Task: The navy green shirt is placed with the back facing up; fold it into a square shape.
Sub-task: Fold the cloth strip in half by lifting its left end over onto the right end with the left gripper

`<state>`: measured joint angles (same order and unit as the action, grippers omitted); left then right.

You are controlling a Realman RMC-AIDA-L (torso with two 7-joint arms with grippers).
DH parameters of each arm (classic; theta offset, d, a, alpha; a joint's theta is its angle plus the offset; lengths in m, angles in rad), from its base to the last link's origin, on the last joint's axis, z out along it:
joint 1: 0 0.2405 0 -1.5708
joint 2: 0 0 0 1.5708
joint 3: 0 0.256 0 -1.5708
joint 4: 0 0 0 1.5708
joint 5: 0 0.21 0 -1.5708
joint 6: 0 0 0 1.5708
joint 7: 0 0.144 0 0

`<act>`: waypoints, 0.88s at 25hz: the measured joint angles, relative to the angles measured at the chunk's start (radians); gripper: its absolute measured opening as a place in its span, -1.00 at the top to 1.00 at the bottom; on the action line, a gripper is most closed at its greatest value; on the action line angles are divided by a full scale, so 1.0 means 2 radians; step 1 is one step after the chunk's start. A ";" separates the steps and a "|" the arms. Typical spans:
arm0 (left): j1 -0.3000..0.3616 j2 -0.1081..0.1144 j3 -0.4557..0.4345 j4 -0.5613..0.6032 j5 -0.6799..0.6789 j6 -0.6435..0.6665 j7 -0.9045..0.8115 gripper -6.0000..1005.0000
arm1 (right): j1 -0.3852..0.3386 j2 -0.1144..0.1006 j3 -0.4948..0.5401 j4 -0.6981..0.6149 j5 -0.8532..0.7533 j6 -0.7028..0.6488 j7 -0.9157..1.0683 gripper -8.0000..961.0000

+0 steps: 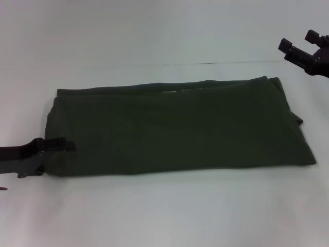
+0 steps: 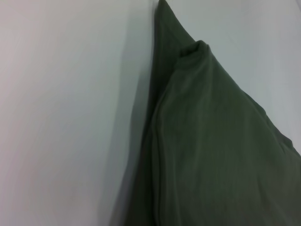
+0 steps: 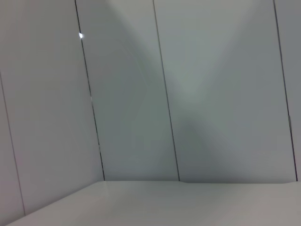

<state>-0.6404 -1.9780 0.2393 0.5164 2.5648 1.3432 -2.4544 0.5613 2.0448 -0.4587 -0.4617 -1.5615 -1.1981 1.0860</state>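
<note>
The shirt [image 1: 180, 126] lies folded into a long strip on the table [image 1: 164, 216]; the left gripper [image 1: 64, 145] is open at its near-left corner, while the right gripper [image 1: 299, 45] hangs apart, fingers spread

The left end effector [image 1: 64, 145] lies at the near left corner of the navy green shirt [image 1: 175, 128], and its fingertips are open, dark against the cloth; its arm is cut off by the left edge. The right end effector [image 1: 297, 45] is cut off by the right edge. In the left wrist view the shirt runs out of the frame.
</note>
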 joint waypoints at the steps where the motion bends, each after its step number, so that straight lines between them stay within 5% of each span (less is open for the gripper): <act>1: 0.000 0.000 0.000 0.000 0.000 -0.001 0.000 -0.75 | 0.000 0.000 0.000 0.000 0.000 0.000 0.000 -0.93; 22: 0.000 0.000 0.000 -0.001 -0.002 0.001 0.000 -0.74 | 0.003 0.000 -0.002 0.000 0.000 0.000 0.000 -0.93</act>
<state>-0.6411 -1.9789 0.2392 0.5154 2.5604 1.3452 -2.4540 0.5676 2.0450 -0.4633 -0.4617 -1.5616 -1.1981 1.0861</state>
